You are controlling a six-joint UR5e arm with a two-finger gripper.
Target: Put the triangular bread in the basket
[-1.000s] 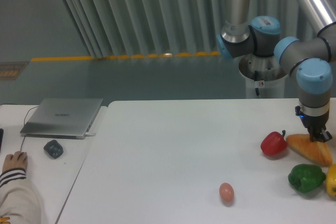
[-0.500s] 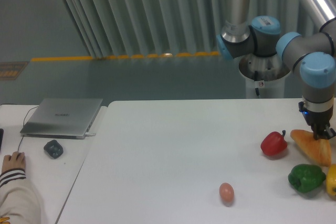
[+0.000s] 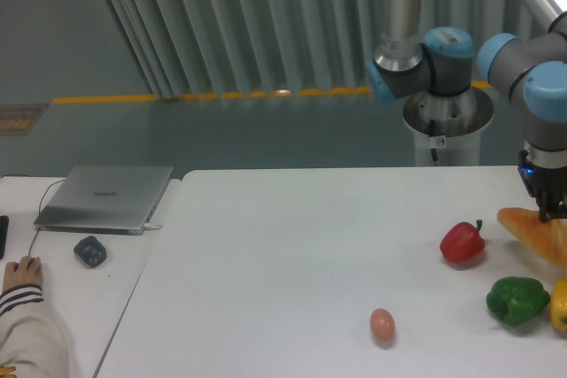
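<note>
Worktop (image 3: 292, 245): white, flat, matte; fills the near and right part of the scene. A second white surface adjoins on the left, carrying a closed silver laptop (image 3: 106, 197), a dark grey computer mouse (image 3: 89, 250) and a person's hand in a striped cuff (image 3: 21, 273).

Room: grey vertical slatted wall (image 3: 239, 24) at the far side; grey floor with a yellow line (image 3: 204, 95) along its foot.

Golden-orange wedge-shaped bread (image 3: 536, 233): far right of the worktop, partly cut by the frame edge. Long axis runs left to right, tilting down towards the right; narrow tip points left, towards the red bell pepper (image 3: 462, 243) just beside it.

Tool (image 3: 551, 215): dark, on the grey-and-blue arm, clenched on the bread's upper edge.

Green bell pepper (image 3: 516, 299): near right. Yellow bell pepper (image 3: 560, 304): at the frame edge, beside the green one. Small tan egg (image 3: 382, 323): near centre, well apart from the peppers.
</note>
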